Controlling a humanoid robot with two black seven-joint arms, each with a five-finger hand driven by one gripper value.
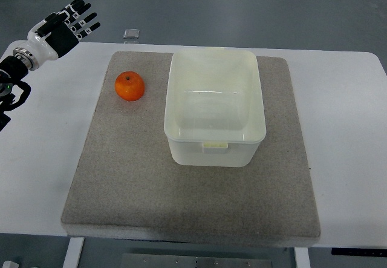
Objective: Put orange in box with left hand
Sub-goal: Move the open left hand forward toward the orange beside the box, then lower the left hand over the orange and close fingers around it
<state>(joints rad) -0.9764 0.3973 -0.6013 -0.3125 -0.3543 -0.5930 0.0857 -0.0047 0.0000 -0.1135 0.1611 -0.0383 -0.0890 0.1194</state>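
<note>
Nothing done yet: orange (129,86) sitting on the grey mat (121,177) near its far left corner, just beside the empty white plastic box (216,144) but not touching it. Left hand (65,25) hovering over the table's (42,159) far left corner, fingers spread, holding nothing. Reaching, grasping, lifting and dropping into the box all remaining.

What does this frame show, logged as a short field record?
orange: orange on the grey mat, left of the box, apart from it
box: white box, open top, nothing inside
left hand: left hand raised at upper left, fingers spread, holding nothing
right hand: not in view
table: white table
task state: orange not yet grasped
</note>
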